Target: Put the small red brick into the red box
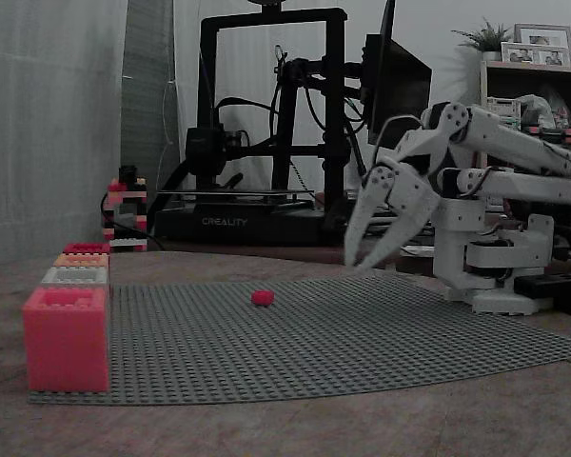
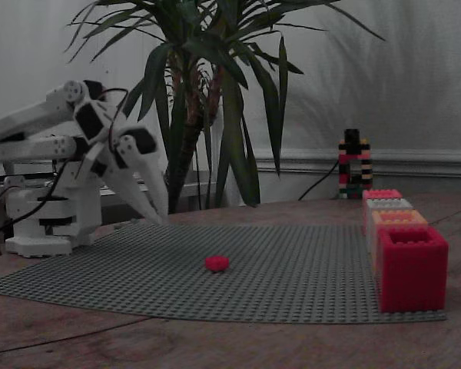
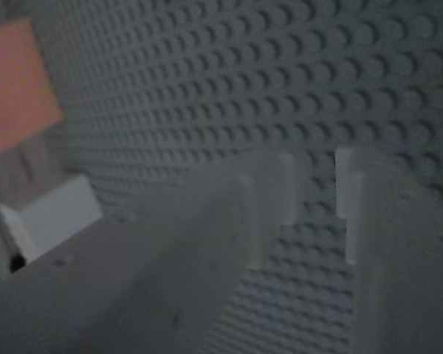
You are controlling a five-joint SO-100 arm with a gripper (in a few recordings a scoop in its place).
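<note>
"CREALITY" legible on 3D printer (image 1: pixel 266 143) behind grey baseplate (image 1: pixel 362 333). Small red brick (image 1: pixel 262 298) lying mid-baseplate; red box (image 2: pixel 382 194) at row's far end. Gripper (image 1: pixel 364 260) raised above baseplate edge, fingers slightly parted, empty.

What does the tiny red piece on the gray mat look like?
The small red brick is a tiny, rounded, bright red lump, smooth and plastic-looking, much smaller than the boxes. It lies flat and alone on the studded gray baseplate, near the middle; both fixed views show it. Nothing touches it but the plate. The white tool hangs in the air off to one side, well clear of it, and the row of boxes stands at the plate's far edge.
</note>
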